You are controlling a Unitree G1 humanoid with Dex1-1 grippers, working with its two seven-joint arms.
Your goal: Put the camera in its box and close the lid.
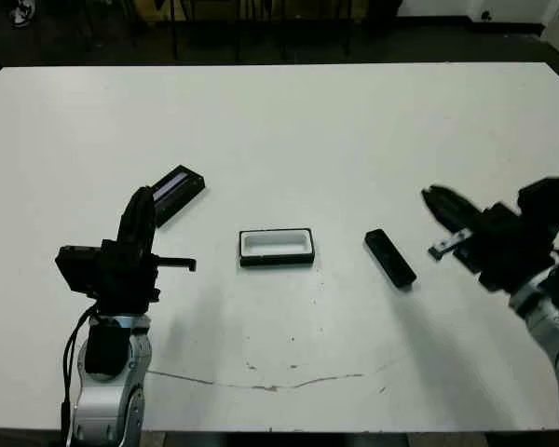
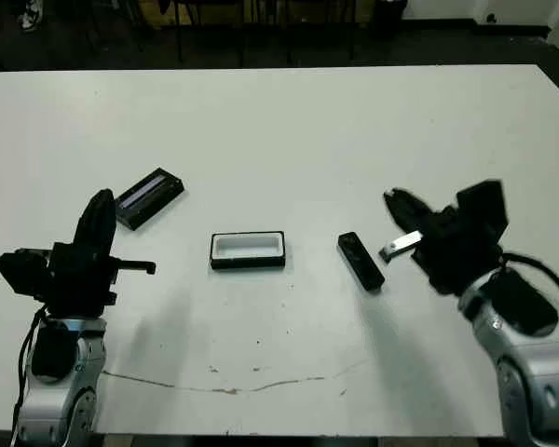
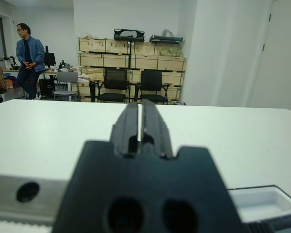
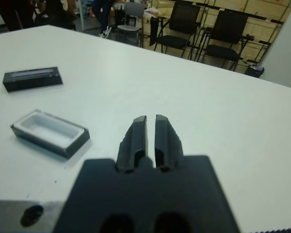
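Note:
The camera, a small black bar, lies flat on the white table right of centre. The box sits open at the centre, its white lining facing up and empty. The lid, black with a greyish stripe, rests at an angle to the box's left. My left gripper hovers shut just in front of the lid, holding nothing. My right gripper is shut and empty, to the right of the camera and apart from it. The right wrist view shows the box and the lid beyond its fingers.
A thin dark crack line runs across the table near its front edge. Beyond the far edge stand black chairs, wooden crates and a person in a blue jacket.

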